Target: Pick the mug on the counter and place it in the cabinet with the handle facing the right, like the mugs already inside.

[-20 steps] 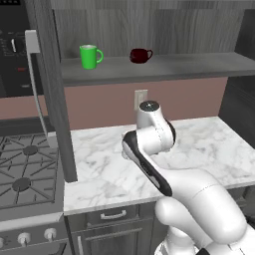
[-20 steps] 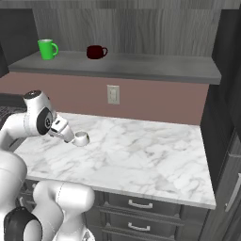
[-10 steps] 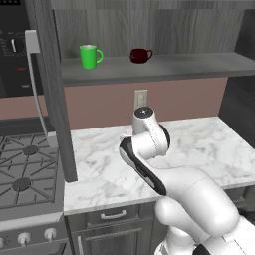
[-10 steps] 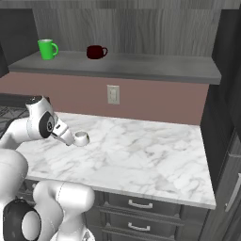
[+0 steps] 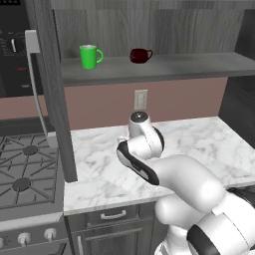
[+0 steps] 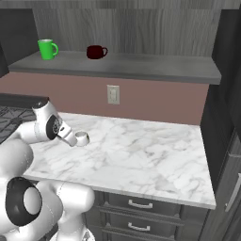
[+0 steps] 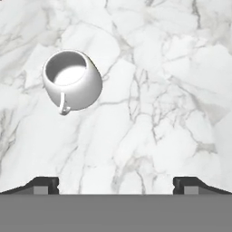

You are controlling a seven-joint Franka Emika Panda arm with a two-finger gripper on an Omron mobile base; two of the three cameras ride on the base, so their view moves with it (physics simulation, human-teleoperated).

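White mug [image 7: 72, 85] stood upright on the marble worktop [image 7: 163, 99], rim up, loop handle [image 7: 64, 107] turned toward the lower left of the hand view. Sat upper left in that view, well clear of both dark fingertips [image 7: 43, 185], touched by neither. Seen from the right base view, same mug [image 6: 82, 138] just beside the end of the arm, out on the worktop [image 6: 141, 155] in front of the wall outlet [image 6: 113, 94].

Pincer [image 7: 115, 186] hung over bare marble, spread wide, nothing between its tips. Released, then, and off to one side of the mug.

Against half a second before: arm head dropped lower and moved slightly further right in the right base view, its tip about as far from the mug as before; mug itself not shifted.

Up above, green mug [image 5: 89, 56] and dark red mug [image 5: 140, 55] on the cabinet shelf [image 5: 164, 67], handles to the right, unchanged. Stove [image 5: 25, 169] at far left.
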